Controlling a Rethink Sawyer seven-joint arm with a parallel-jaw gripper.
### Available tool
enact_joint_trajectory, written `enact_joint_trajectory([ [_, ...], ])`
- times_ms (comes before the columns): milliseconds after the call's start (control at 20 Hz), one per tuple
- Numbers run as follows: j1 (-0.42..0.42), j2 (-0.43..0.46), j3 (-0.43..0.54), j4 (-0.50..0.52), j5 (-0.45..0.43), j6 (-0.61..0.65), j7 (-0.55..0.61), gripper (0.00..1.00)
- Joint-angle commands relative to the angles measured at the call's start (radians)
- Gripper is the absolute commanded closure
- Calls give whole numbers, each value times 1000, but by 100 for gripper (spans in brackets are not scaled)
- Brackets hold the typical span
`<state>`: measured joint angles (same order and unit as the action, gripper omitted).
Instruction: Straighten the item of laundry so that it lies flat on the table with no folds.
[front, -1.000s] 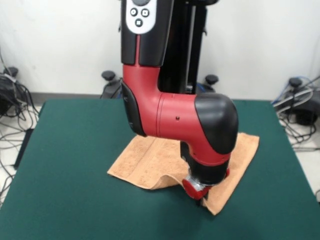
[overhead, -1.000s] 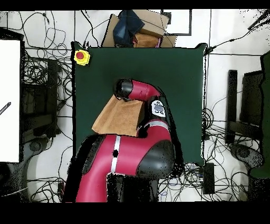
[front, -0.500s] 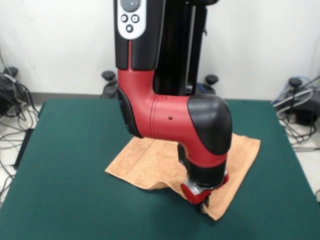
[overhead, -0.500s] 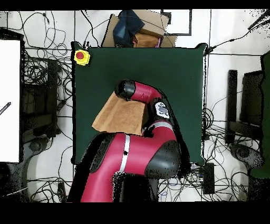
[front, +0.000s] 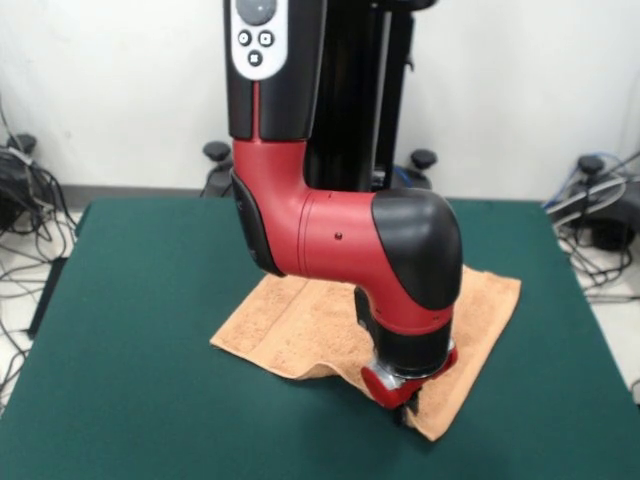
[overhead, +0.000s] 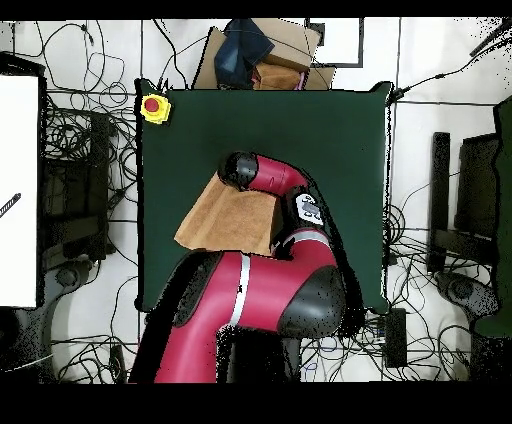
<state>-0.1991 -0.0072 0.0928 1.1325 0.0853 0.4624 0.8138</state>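
Observation:
The peach-orange towel (front: 310, 325) lies spread on the dark green table (front: 150, 300), right of the middle. A low fold rises along its near edge up to my gripper (front: 403, 412). The gripper is down at that near edge, close to the towel's near corner, under the red and black wrist. The wrist hides much of the towel's middle. In the overhead view the towel (overhead: 225, 220) shows at the table's (overhead: 330, 130) left-centre, and the wrist end (overhead: 237, 168) covers the gripper at the towel's top edge.
A yellow box with a red button (overhead: 153, 107) sits on the table's corner. A cardboard box (overhead: 265, 55) and many cables lie on the floor beyond the table. Wide green surface surrounds the towel.
The arm has shifted slightly toward the camera and to the left. The fold at the towel's near edge is lower than a second ago, and the towel has shifted a little with it.

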Motion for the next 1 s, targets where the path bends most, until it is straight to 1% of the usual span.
enact_joint_trajectory([
  [50,-14,13,120,53,10,-94,208,100],
  [450,-35,-4,149,77,-3,-126,199,100],
  [700,-34,-38,146,100,-11,-118,198,100],
  [1000,-35,-43,144,109,-14,-123,195,100],
])
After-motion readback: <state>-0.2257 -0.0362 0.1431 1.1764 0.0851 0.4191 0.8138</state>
